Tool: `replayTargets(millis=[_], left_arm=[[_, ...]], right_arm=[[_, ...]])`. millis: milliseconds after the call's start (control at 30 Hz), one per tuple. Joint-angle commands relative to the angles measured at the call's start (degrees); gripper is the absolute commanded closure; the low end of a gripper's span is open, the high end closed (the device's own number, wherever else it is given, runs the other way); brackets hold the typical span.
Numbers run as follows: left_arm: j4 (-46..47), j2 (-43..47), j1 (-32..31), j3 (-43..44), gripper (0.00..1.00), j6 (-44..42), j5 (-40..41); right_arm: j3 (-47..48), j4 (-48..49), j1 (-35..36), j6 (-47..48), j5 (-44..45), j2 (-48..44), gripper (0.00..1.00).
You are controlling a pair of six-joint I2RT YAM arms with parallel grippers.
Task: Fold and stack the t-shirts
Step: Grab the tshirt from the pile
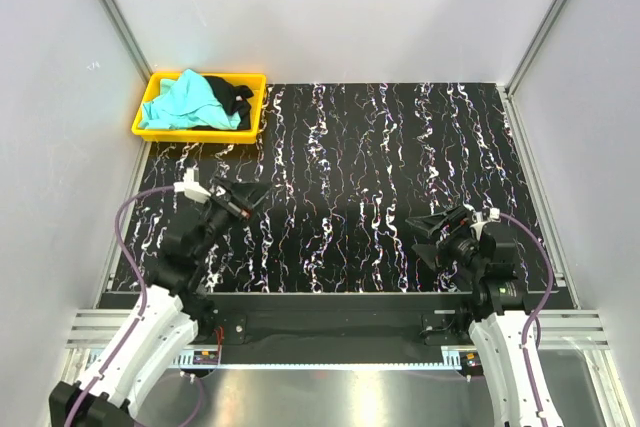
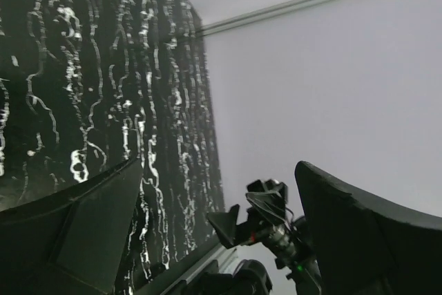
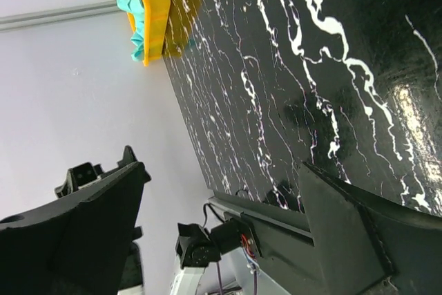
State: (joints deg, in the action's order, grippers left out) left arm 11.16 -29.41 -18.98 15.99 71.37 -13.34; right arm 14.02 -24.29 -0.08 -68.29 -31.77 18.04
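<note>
**A:** Where are the t-shirts?

**B:** Both are in the yellow tray (image 1: 148, 131), which sits in the far left corner of the tabletop (image 1: 380, 157). The teal t-shirt (image 1: 185, 102) lies crumpled across the tray's left and front. The black t-shirt (image 1: 235, 97) is bunched at the back right, touching the teal one. Neither is folded.

**A:** Does any cloth hang over the rim?

**B:** The right wrist view shows a bit of teal at the tray's edge. I cannot tell whether it drapes over.

**A:** What about the left tool?

**B:** The left tool (image 1: 252, 197) hangs over the near left part of the tabletop with its jaws spread wide. There is nothing between them. It is well apart from the tray.

**A:** And the right one?

**B:** The right tool (image 1: 426, 235) is over the near right part, pointing toward the left arm. Its jaws are also fully spread and it holds nothing. Its wrist view shows the marbled black surface, the white wall and part of the left arm between the fingers (image 3: 76, 233).
</note>
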Motion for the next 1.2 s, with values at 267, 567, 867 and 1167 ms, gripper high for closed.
replayTargets(millis=[267, 567, 867, 1167], left_arm=[[-20.0, -19.2, 9.7, 18.6, 0.01, -5.8, -2.7], [-5.4, -27.0, 21.9, 19.8, 0.01, -0.1, -1.1], [-13.0, -58.0, 26.9, 51.9, 0.07, -6.7, 2.6], [-10.1, -82.9, 30.6, 74.4, 0.23, -3.2, 0.6]], right_arm=[[4.1, -1.6, -0.3, 0.3, 2.7, -4.8, 0.0], [8.3, -1.9, -0.3, 5.8, 3.2, -2.7, 0.0], [15.9, -1.7, -0.3, 15.9, 3.0, 6.6, 0.0], [23.2, -1.8, -0.3, 25.0, 7.4, 14.3, 0.0]])
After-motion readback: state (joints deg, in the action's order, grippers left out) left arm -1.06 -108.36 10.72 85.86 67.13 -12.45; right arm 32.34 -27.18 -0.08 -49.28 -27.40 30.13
